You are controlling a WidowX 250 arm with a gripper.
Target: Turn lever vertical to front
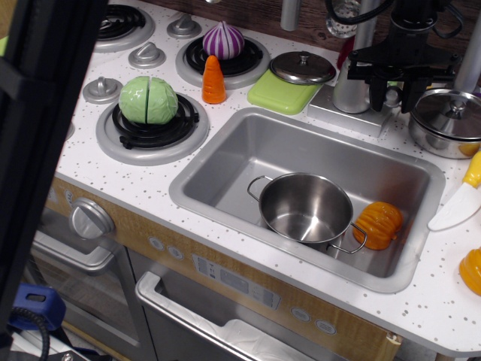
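Speckled counter [143, 177] (carrot [214, 80], knife [460, 203])

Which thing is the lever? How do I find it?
Find the big silver sink, then the fat silver faucet column behind the middle of its back edge. The lever is the stubby round-tipped nub poking sideways from it, between the black gripper's fingers, unlike the flat round stove knobs.
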